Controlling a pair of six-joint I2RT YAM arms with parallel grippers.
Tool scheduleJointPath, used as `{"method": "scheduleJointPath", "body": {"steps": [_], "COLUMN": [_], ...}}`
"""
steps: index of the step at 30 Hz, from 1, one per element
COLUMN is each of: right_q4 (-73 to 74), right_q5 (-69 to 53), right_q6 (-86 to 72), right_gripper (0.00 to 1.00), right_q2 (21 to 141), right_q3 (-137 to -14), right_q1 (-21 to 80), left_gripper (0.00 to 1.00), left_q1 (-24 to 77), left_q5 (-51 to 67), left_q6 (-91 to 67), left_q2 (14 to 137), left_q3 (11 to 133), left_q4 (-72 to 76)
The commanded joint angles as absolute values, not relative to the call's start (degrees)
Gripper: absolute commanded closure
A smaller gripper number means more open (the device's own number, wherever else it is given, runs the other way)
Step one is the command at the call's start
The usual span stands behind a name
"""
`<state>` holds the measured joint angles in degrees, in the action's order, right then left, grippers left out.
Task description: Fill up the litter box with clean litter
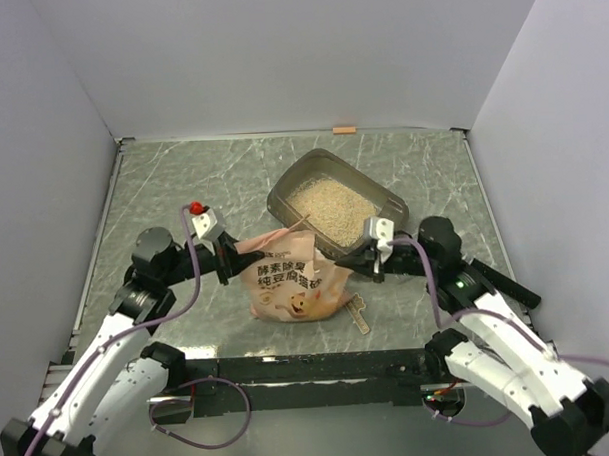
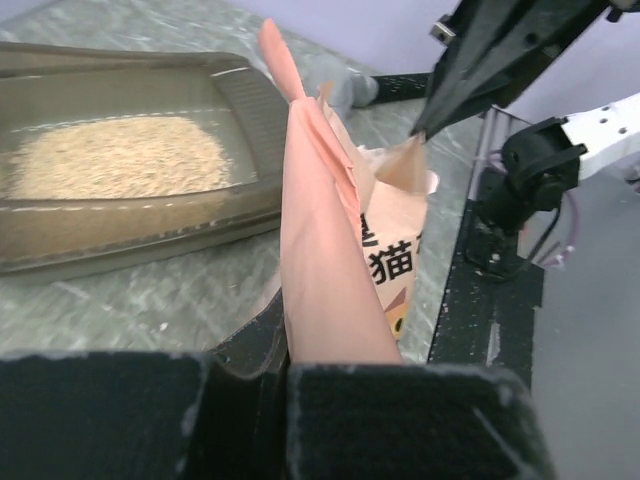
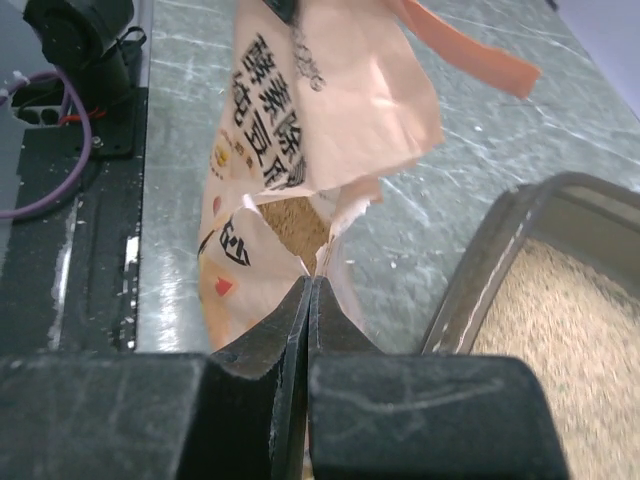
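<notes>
The left gripper point(image 2: 285, 350) is clamped on 1 top corner of the orange bag point(image 1: 291, 283). The right gripper point(image 3: 311, 290) pinches the opposite corner, its jaws pressed together on the film. With the bag held at 2 points, its mouth gapes and litter point(image 3: 295, 225) shows inside. The bag stands on the table point(image 1: 163, 193) just near of the litter box point(image 1: 295, 175), which sits far and right and already holds a pale layer. This grip probably serves to tear the bag's mouth wider. If either corner slipped, the bag would still stand.
</notes>
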<state>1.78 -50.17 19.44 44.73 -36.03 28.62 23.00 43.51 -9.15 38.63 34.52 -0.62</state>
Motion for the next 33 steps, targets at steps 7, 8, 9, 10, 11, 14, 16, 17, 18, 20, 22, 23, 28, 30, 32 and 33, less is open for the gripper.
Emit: {"method": "scheduleJointPath", "body": {"steps": [7,8,9,10,11,14,16,17,18,20,22,23,28,30,32,33], "right_q4": [7.4,7.8,8.3,8.1,8.0,7.8,8.1,8.1,8.1,8.1,8.6,9.3,9.4,9.3,9.6,10.2], "right_q5": [-42.7,-42.5,-42.6,-42.7,-42.7,-43.2,-43.3,-43.4,-43.4,-43.4,-43.0,-42.4,-41.0,-39.8,-39.5,-39.2], "right_q6": [13.7,13.4,13.4,13.1,12.5,12.0,11.8,11.8,11.9,11.8,12.0,12.0,11.3,11.2,11.1,11.0], "right_gripper": [1.00,1.00,1.00,1.00,1.00,1.00,1.00,1.00,1.00,1.00,1.00,1.00,1.00,1.00,1.00,1.00], "right_q2": [30.7,30.1,29.7,29.4,28.7,28.0,27.9,27.9,28.0,28.0,27.9,27.9,26.8,26.5,26.5,26.5], "right_q3": [-31.0,-30.9,-30.7,-30.5,-30.2,-29.9,-29.8,-29.8,-29.7,-29.8,-29.9,-30.1,-30.0,-29.6,-29.8,-29.9], "right_q1": [29.1,29.1,29.1,29.2,29.2,29.2,29.3,29.4,29.4,29.5,29.5,29.6,29.7,29.7,29.7,29.7], "left_gripper": [0.93,0.91,0.85,0.80,0.77,0.66,0.64,0.62,0.62,0.62,0.62,0.62,0.65,0.66,0.66,0.66], "left_q1": [23.2,23.4,23.8,24.3,25.0,27.3,28.5,29.2,30.7,32.2,33.6,34.1,36.9,38.0,38.6,39.5], "left_q5": [53.4,53.4,53.3,52.8,52.1,52.0,52.2,51.9,50.8,49.4,46.9,45.9,32.7,28.4,21.4,19.4], "left_q6": [-25.1,-27.1,-27.9,-28.6,-28.8,-29.6,-30.3,-30.2,-29.9,-28.2,-27.1,-26.3,-22.0,-20.7,-19.5,-19.2], "left_q2": [42.5,41.8,40.0,39.0,38.3,37.2,37.8,38.1,38.7,39.3,39.6,39.6,37.6,35.5,34.0,32.9], "left_q3": [28.9,26.6,25.5,24.5,23.5,22.8,21.8,21.1,21.1,21.3,21.3,21.3,23.3,23.7,24.5,24.6], "left_q4": [28.5,29.3,29.6,30.5,30.5,30.7,31.2,31.1,30.9,29.3,26.3,25.4,13.5,10.7,6.0,4.9]}}
